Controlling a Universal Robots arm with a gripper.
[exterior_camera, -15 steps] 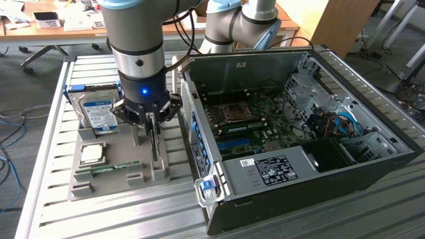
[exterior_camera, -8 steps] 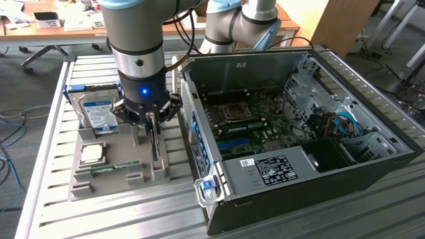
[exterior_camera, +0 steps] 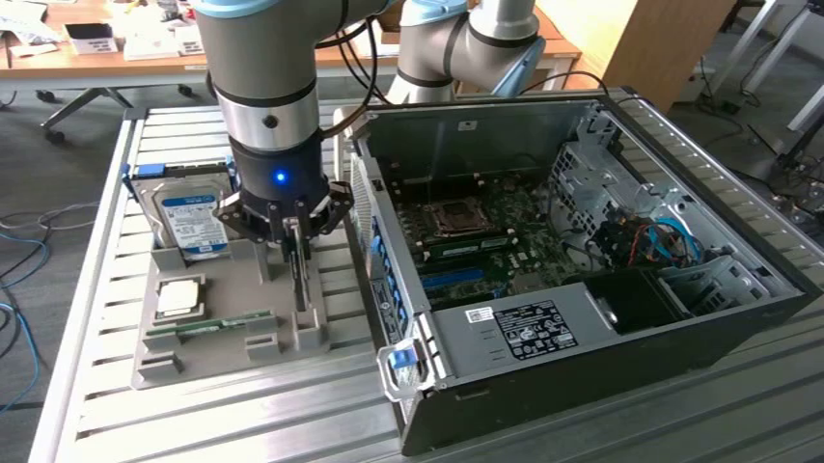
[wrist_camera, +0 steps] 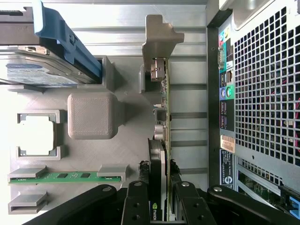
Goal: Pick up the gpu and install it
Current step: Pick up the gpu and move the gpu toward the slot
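Note:
The gpu (exterior_camera: 300, 280) is a thin dark card held on edge just above the slotted posts of the grey holder tray (exterior_camera: 219, 362), beside the open computer case (exterior_camera: 721, 318). My gripper (exterior_camera: 295, 241) comes straight down onto its top edge. In the wrist view the gpu (wrist_camera: 162, 117) runs away from the camera, its metal bracket at the far end. The black fingers (wrist_camera: 137, 204) press against both faces of the card at its near end, so the gripper (wrist_camera: 161, 204) is shut on it. The card has been lifted out of its holder.
The tray carries a silver hard drive with a blue label (exterior_camera: 193, 217), a processor chip (exterior_camera: 178, 297) and a green memory stick (exterior_camera: 212, 326). The motherboard (exterior_camera: 477, 241) lies exposed inside the case. The case's perforated rear wall (wrist_camera: 262, 93) stands close beside the card.

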